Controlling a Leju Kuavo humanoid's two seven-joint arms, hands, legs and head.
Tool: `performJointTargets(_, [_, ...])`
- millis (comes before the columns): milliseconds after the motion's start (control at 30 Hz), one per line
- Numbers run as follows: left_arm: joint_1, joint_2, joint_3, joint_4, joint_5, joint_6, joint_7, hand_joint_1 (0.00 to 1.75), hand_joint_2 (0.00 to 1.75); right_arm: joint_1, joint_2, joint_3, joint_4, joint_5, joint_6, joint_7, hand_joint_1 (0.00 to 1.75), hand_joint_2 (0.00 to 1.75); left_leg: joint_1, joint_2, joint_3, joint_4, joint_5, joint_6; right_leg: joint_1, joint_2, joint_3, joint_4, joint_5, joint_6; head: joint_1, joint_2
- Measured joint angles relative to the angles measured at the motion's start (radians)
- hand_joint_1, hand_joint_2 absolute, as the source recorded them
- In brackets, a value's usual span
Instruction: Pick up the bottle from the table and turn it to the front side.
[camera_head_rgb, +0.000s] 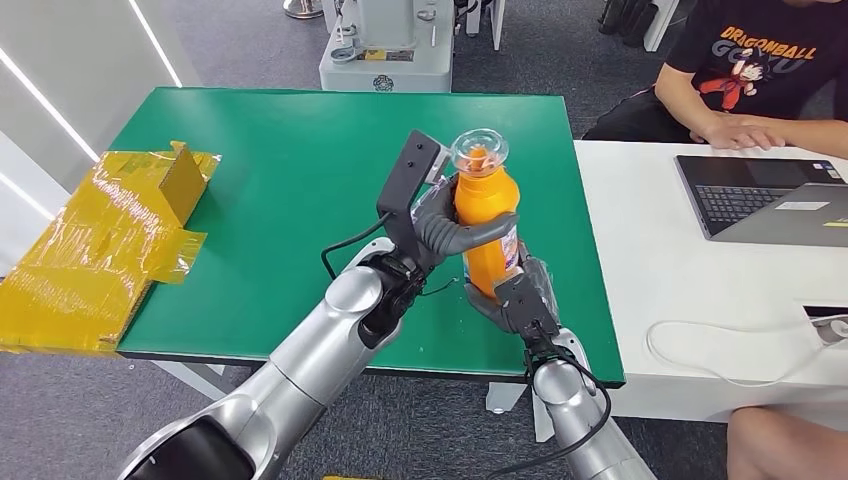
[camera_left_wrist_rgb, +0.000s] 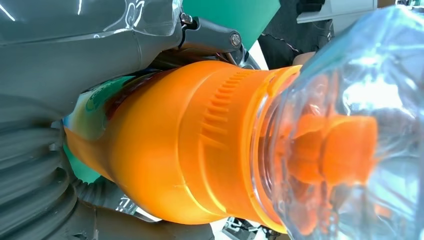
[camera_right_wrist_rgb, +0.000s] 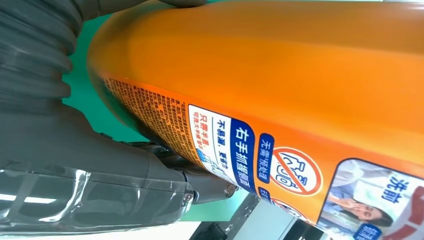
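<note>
An orange bottle (camera_head_rgb: 487, 205) with a clear dome cap (camera_head_rgb: 479, 150) stands upright in the air above the green table (camera_head_rgb: 270, 180), near its right front part. My left hand (camera_head_rgb: 445, 225) grips its upper body, dark fingers wrapped across the front. My right hand (camera_head_rgb: 515, 297) holds the bottle's lower end from below. Up close, the left wrist view has the bottle's ribbed shoulder (camera_left_wrist_rgb: 200, 145) and clear cap (camera_left_wrist_rgb: 350, 125) beside the left hand (camera_left_wrist_rgb: 60, 60). In the right wrist view, the bottle's printed label (camera_right_wrist_rgb: 240, 150) lies against the right hand (camera_right_wrist_rgb: 75, 165).
A yellow taped cardboard box (camera_head_rgb: 110, 240) lies on the table's left edge. At the white table (camera_head_rgb: 660, 260) on the right sits a person (camera_head_rgb: 760, 70) with a laptop (camera_head_rgb: 770, 195); a white cable (camera_head_rgb: 720, 350) lies near its front. A grey machine base (camera_head_rgb: 400, 50) stands behind.
</note>
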Motion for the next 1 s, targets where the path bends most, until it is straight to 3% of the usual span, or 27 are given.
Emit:
performJointTargets(67, [0.0,0.0,0.0,0.003,0.004,0.002,-0.007,1.75,1.75,-0.001,0.0,0.0,0.003,-0.001,-0.001,-0.001,1.75,1.75,0.0,0.0,0.0,0.0,0.0,0.0,0.0,0.0,0.0,0.0,0.0,0.0,0.0,0.0])
performJointTargets(100, [0.0,0.0,0.0,0.003,0.007,0.003,-0.011,1.75,1.75,-0.002,0.0,0.0,0.005,-0.002,-0.002,-0.002,1.44,1.75,0.0,0.0,0.0,0.0,0.0,0.0,0.0,0.0,0.0,0.0,0.0,0.0,0.0,0.0])
performJointTargets(200, [0.0,0.001,0.003,0.004,0.014,0.003,-0.024,1.75,1.75,-0.008,0.0,0.0,0.013,-0.007,-0.006,-0.01,0.14,1.75,0.0,0.0,0.0,0.0,0.0,0.0,0.0,0.0,0.0,0.0,0.0,0.0,0.0,0.0])
performJointTargets(233, [0.0,0.002,0.005,0.004,0.017,0.004,-0.027,1.75,1.75,-0.009,0.0,0.0,0.015,-0.01,-0.009,-0.012,0.0,1.75,0.0,0.0,0.0,0.0,0.0,0.0,0.0,0.0,0.0,0.0,0.0,0.0,0.0,0.0])
performJointTargets(1000, [0.0,0.015,0.053,0.014,0.043,0.02,-0.065,1.75,1.75,-0.056,0.007,0.0,0.083,-0.042,-0.051,-0.038,0.0,1.75,0.0,0.0,0.0,0.0,0.0,0.0,0.0,0.0,0.0,0.0,0.0,0.0,0.0,0.0])
